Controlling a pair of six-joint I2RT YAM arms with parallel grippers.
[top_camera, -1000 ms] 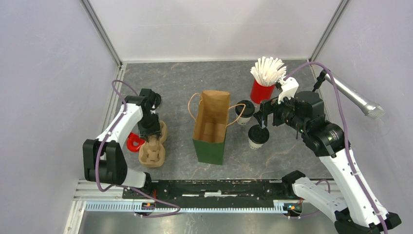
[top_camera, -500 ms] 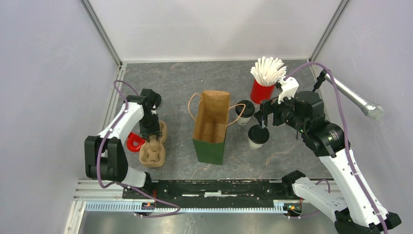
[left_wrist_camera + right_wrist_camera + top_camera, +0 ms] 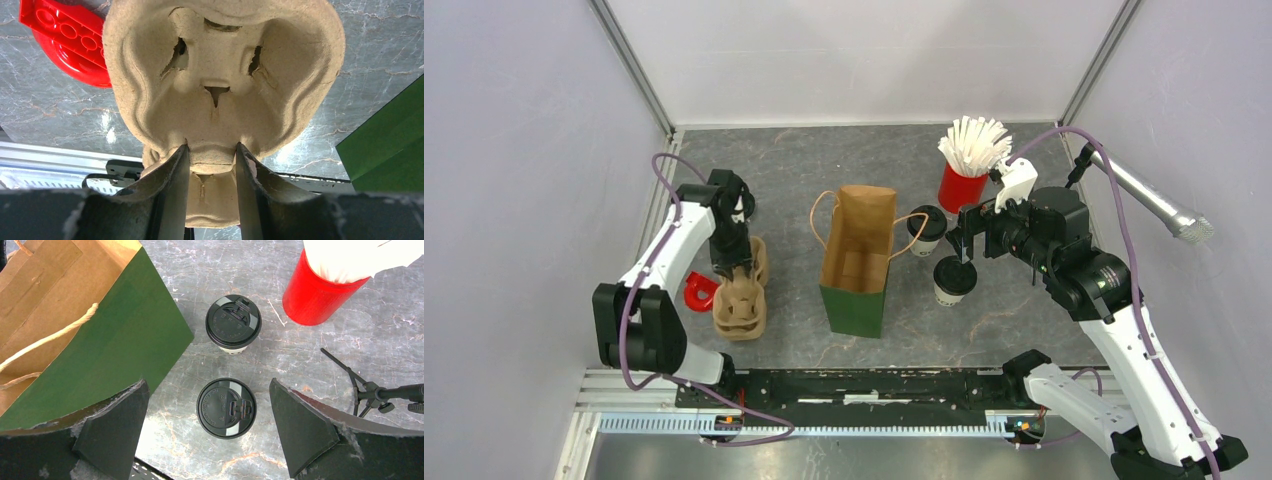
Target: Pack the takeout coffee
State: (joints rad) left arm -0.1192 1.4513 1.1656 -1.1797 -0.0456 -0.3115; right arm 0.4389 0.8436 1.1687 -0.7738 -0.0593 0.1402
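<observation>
We have the left gripper (image 3: 210, 156) pinching the pulp carrier (image 3: 220, 85) by its centre ridge, so we read this as the carrier step. The near cup (image 3: 226, 408) and far cup (image 3: 233, 321) stand lidded just right of the green bag (image 3: 125, 340), with the right gripper (image 3: 207, 385) spread wide over the near one. Next, probably: carrier into the bag mouth, kept level.

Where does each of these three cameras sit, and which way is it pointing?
Top external: above and behind, looking down on the table; both arms show.
Left wrist: on the left gripper, facing the table past the pulp carrier clamped in its fingers.
Right wrist: on the open right gripper, looking down at two lidded cups.
Shared: the green bag appears in all three.
</observation>
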